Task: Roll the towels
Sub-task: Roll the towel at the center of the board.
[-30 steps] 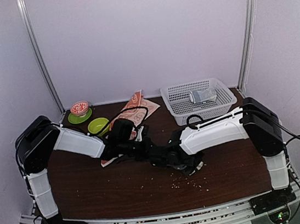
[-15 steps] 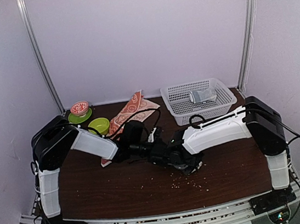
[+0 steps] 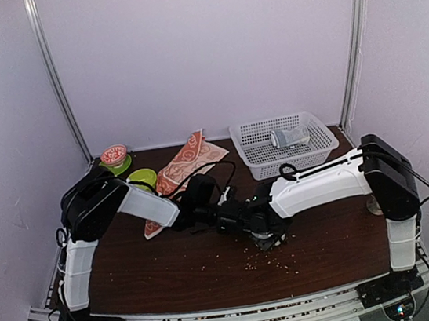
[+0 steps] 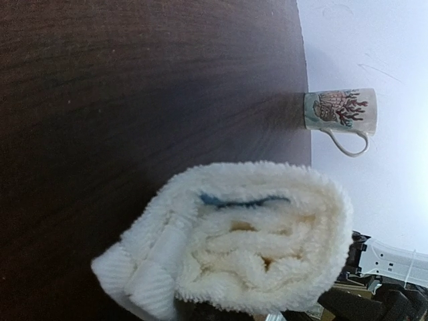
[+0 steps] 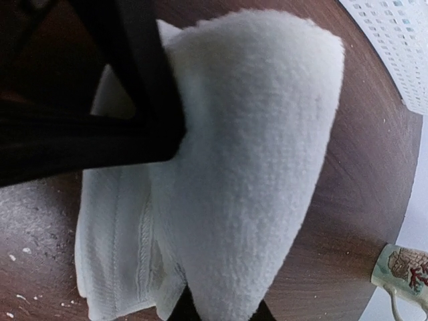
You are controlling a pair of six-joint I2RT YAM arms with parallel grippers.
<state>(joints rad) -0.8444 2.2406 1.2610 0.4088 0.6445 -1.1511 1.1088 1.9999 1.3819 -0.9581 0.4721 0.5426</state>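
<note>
The cream-white towel (image 4: 254, 234) is rolled into a thick bundle, its spiral end and blue mark facing the left wrist camera. My left gripper (image 3: 223, 211) is shut on it, fingers buried in the roll. In the right wrist view the towel (image 5: 254, 154) drapes down into my right gripper (image 5: 221, 311), which is slightly open around its lower fold, with the left gripper's black body (image 5: 87, 134) pressed against the roll. Both grippers meet at mid-table, and the arms hide most of this towel from above. The orange-red towel (image 3: 186, 158) lies flat at the back.
A white basket (image 3: 319, 147) at the back right holds a pale grey-blue cloth bundle (image 3: 290, 136). A green bowl (image 3: 142, 178) and a green plate with a red bowl (image 3: 113, 155) sit back left. A patterned mug (image 4: 341, 115) stands at the table's right edge. Crumbs (image 3: 267, 260) dot the front.
The left arm's shoulder and elbow swung right and more upright. The left gripper shifted slightly right. The left jaws closed a little further.
</note>
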